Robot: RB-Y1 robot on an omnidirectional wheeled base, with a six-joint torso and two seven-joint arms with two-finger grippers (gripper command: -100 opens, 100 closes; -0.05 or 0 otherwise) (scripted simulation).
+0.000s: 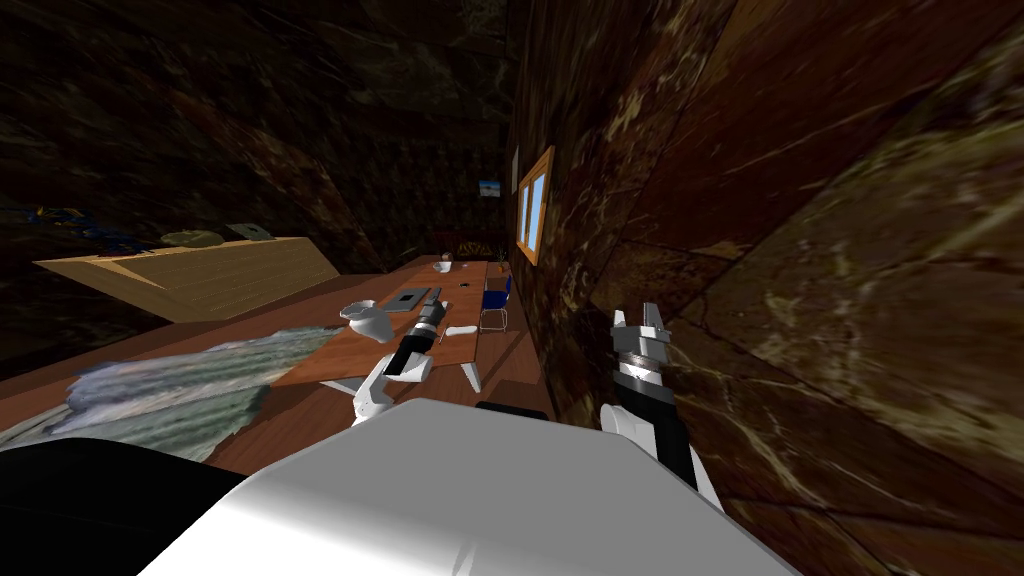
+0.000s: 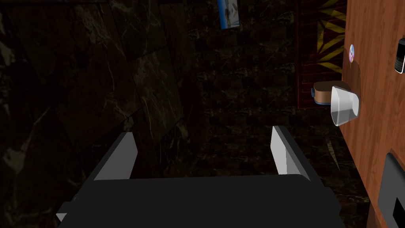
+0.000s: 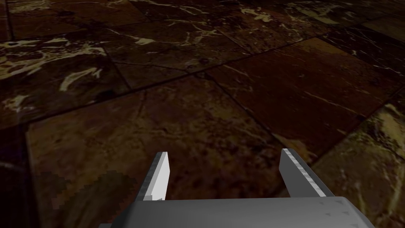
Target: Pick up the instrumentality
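Room: dark marbled wall (image 1: 800, 200) is running close along the robot's right side. A grey-green rug (image 1: 180, 385) is lying on the floor to the left, with a pale wooden slab (image 1: 200, 275) beyond it.

Table: a long brown wooden table (image 1: 335, 358) is standing ahead, with a blue chair (image 1: 495, 300) at its wall side.

Left arm: it is reaching forward over the table. The left gripper (image 1: 434, 298) is pointing along the tabletop toward the far dark wall. Its 2 fingers are standing spread, with nothing between them (image 2: 202, 132), and they are not touching the tabletop (image 2: 371, 118).

Right arm: it is raised beside the wall. The right gripper (image 1: 636, 315) is facing the marbled tiles, its 2 fingers also spread and empty (image 3: 224, 153).

Task's thing: which item is meant cannot be told. All candidates are lying on the table, none held:
- dark flat slab (image 2: 389, 190), nearest the left gripper
- white vessel (image 1: 367, 320), at the table's left edge
- clear cup (image 2: 345, 105), further along the table, with a small brown object (image 2: 321, 93) just behind it
- phone (image 2: 401, 55) and disc (image 2: 351, 52), to the right of the cup and apart from each other
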